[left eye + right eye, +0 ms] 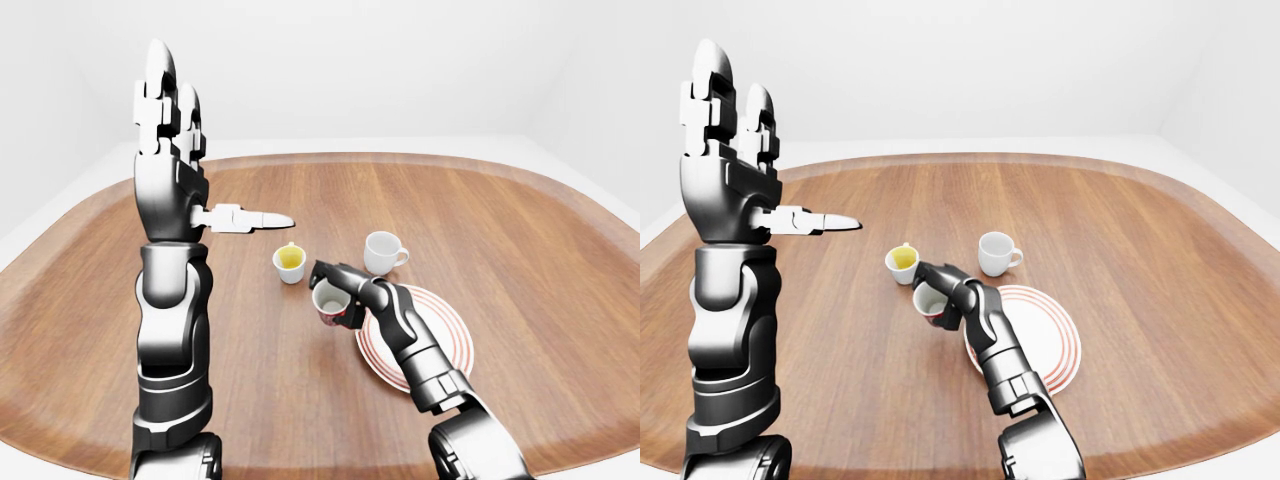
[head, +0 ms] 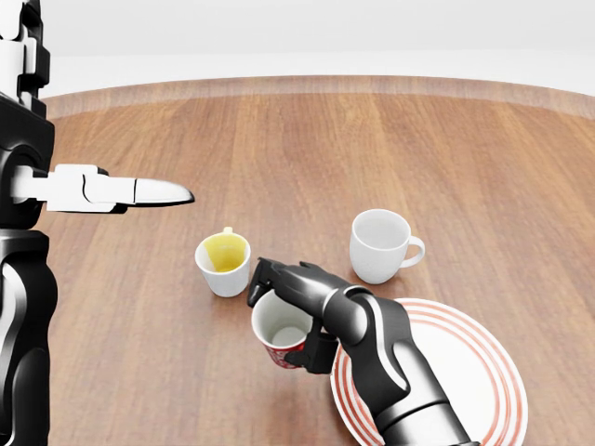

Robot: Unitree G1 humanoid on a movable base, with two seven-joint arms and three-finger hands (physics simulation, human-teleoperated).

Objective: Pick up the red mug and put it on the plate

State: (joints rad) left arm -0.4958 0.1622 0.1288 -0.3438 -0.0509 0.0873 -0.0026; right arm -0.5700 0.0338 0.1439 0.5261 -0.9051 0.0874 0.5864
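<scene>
Red mug (image 2: 282, 336) is sitting in the right hand (image 2: 307, 311), fingers wrapped tight around its rim and side, mouth tilted toward the head view. It's just left of the plate (image 2: 465, 372), whose striped rim the forearm covers. Behind it in that view are a yellow-lined cup (image 2: 223, 262) and a white mug (image 2: 381, 244), all on the wooden table (image 2: 372, 149). Left hand (image 1: 165, 110) is raised way up, fingers straight and spread.
</scene>
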